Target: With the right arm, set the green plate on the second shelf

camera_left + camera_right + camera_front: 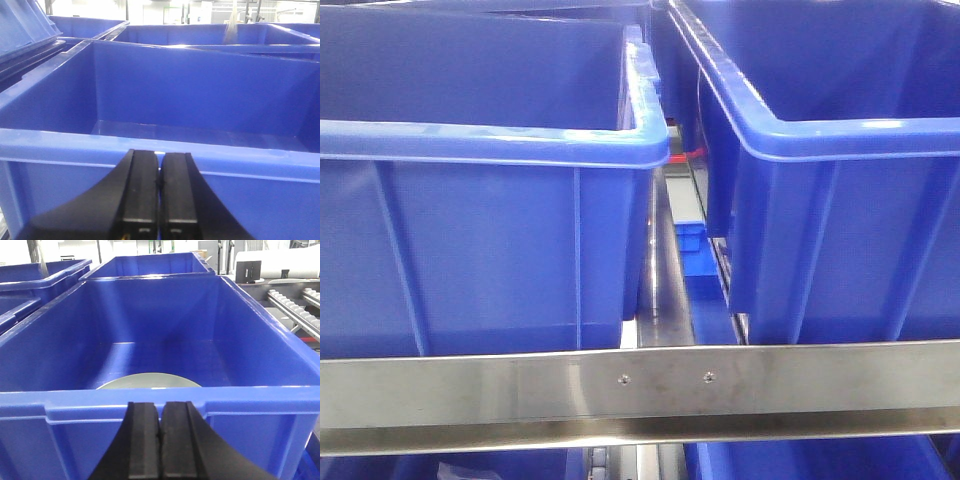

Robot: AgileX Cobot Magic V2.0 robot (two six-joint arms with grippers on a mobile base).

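The green plate point(150, 380) lies flat on the floor of a big blue bin point(260, 400) in the right wrist view; only its far part shows above the bin's near rim. My right gripper point(160, 407) is shut and empty, just outside that near rim and below its top edge. My left gripper point(159, 156) is shut and empty, outside the near rim of another blue bin point(60, 145) whose visible floor is bare. Neither gripper nor the plate shows in the front view.
Two blue bins point(490, 230) point(840, 220) stand side by side behind a steel shelf rail point(640, 385), with a narrow gap between them. More blue bins point(150, 262) stand behind. A roller conveyor point(295, 305) runs at the right.
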